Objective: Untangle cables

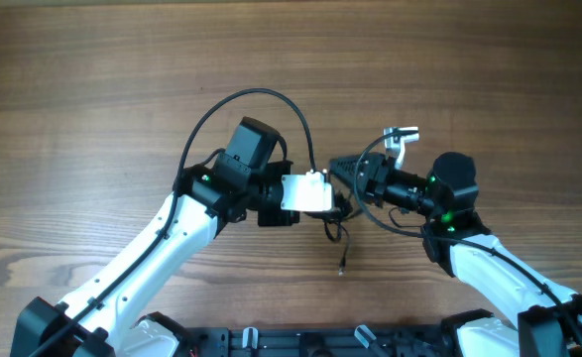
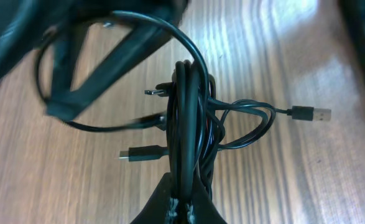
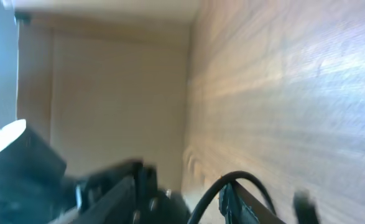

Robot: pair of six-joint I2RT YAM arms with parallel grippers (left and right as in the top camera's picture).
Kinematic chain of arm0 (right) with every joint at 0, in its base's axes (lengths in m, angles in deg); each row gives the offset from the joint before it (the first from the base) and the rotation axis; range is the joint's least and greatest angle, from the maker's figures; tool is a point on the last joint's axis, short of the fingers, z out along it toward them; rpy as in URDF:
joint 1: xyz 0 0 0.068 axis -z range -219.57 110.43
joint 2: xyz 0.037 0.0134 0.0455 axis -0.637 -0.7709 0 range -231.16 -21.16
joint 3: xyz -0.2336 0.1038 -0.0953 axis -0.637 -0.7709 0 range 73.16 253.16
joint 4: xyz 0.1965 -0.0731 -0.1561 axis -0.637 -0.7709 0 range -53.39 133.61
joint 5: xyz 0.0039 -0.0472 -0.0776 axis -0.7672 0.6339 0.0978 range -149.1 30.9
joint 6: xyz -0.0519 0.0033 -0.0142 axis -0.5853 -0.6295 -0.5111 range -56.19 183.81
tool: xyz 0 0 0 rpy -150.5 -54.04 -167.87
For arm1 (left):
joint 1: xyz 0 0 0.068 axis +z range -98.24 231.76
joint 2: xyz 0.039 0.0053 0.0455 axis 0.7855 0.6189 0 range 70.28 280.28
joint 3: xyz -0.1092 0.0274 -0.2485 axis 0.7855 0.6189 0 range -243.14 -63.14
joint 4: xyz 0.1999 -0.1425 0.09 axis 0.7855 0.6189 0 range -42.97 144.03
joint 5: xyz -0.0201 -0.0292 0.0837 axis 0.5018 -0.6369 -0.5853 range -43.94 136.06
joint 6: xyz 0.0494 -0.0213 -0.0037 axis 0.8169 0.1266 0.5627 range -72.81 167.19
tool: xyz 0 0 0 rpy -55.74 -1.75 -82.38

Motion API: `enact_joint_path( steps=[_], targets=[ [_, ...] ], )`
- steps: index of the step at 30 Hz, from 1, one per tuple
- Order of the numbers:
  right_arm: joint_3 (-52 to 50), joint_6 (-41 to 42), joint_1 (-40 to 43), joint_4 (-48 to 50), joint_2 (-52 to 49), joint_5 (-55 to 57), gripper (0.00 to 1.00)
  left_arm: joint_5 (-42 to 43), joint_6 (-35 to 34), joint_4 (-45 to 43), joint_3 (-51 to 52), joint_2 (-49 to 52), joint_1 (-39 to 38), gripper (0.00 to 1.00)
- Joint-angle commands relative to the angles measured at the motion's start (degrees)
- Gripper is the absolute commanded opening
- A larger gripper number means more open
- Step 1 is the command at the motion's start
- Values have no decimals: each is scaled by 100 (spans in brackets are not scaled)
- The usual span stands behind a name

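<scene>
Mid-untangle: my L claw point(image 2: 181, 202) is clamped on the cables point(image 2: 188, 124) bundle. R claw point(image 3: 182, 180) is apart, empty afaict. Next: R pinches the plug point(image 2: 311, 114) strand at 3 o'clock and pulls outward.

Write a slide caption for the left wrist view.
Jaws of the left gripper clamp tangled black cables, plugs sticking out, over a wooden table.

Cables point(image 2: 185, 124) at left fingers point(image 2: 154, 210), seemingly above table point(image 1: 92, 79)

Plain wood-grain table point(image 1: 92, 89), grain running left to right. Loose tail of the cables point(image 1: 340, 243) hangs to it mid-table, can't tell if touching.
</scene>
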Motion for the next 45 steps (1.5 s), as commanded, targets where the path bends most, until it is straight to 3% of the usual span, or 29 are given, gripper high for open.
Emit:
enact_joint_path(
  steps=[1, 4, 9, 12, 14, 15, 18, 24, 29, 36, 45],
  targets=[
    [28, 173, -15, 212, -55, 1421, 46, 774, 15, -20, -7, 11, 4, 4],
    [28, 278, -15, 446, -55, 2256, 46, 925, 13, 4, -7, 11, 4, 4],
    [26, -83, -15, 348, -55, 2555, 45, 743, 9, 28, -7, 11, 11, 4],
    [26, -271, -15, 208, -55, 2387, 26, -68, -363, -7, -7, 11, 26, 4],
    [26, -358, -15, 205, -55, 2343, 19, -688, -820, -2, -7, 11, 114, 4],
    [26, -367, -17, 201, -55, 2334, 19, -885, -975, 2, -7, 11, 177, 4],
    [26, -898, -15, 195, -55, 2175, 33, -1110, -1329, 20, -7, 11, 487, 4],
    [28, -1563, -17, -750, -55, 1539, 45, -1093, -1344, 155, -7, 11, 798, 4],
    [61, -1565, -216, -940, -55, 1510, 45, -713, -1344, 157, -7, 11, 780, 4],
    [138, -1705, -890, -1010, -55, 2747, 46, -186, -1346, 380, -7, 11, 780, 4],
    [302, -1644, -922, -820, -55, 1801, 43, -17, -1344, 566, -7, 11, 782, 4]
  ],
)
